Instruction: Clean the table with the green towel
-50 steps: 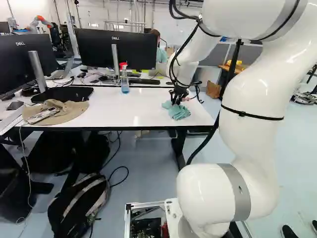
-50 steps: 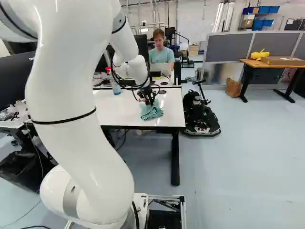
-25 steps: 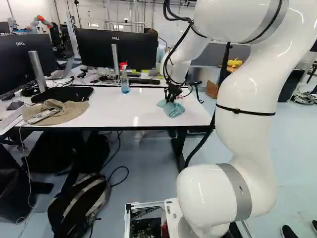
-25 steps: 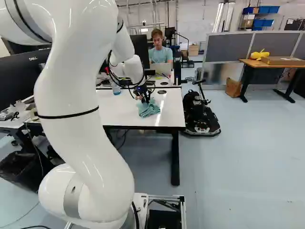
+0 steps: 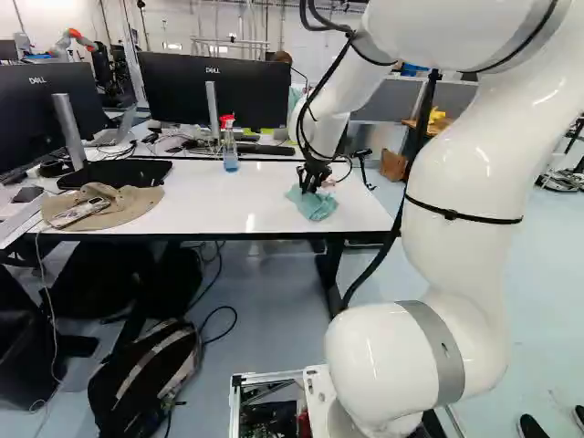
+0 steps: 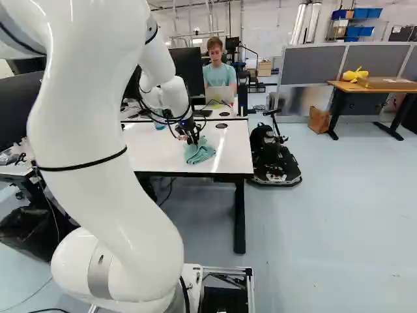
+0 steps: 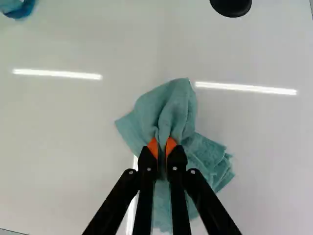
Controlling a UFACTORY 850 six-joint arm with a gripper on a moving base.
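Viewing remotely, I log the tool [image 5: 311,187] low over the tabletop [image 5: 214,203], at the end of the white arm [image 5: 465,246]. Wrist view: the two black fingers stand nearly together, only a narrow gap between them, with a fold of the green towel [image 5: 315,206] pinched between the orange pads [image 7: 152,146]. I record a grip on cloth.

Towel position: on the tabletop, toward its right-hand end and near its front edge in the left base view. It is bunched, not flat. By the wrist view, one rounded lobe reaches ahead of the tips, a crumpled, layered part spreads to one side, and more cloth runs under the fingers.

Other items: a spray bottle [image 5: 230,151] with a red and white head stands upright on the tabletop, apart from the towel and farther from my base. Well apart, at the left of the left base view, lies a tan hat [image 5: 123,205] with a phone [image 5: 80,213] resting on it. A black disc [image 6: 221,126] sits on the tabletop beyond the towel. On the floor I note a backpack [image 5: 146,379], below the tabletop's level in the left base view.
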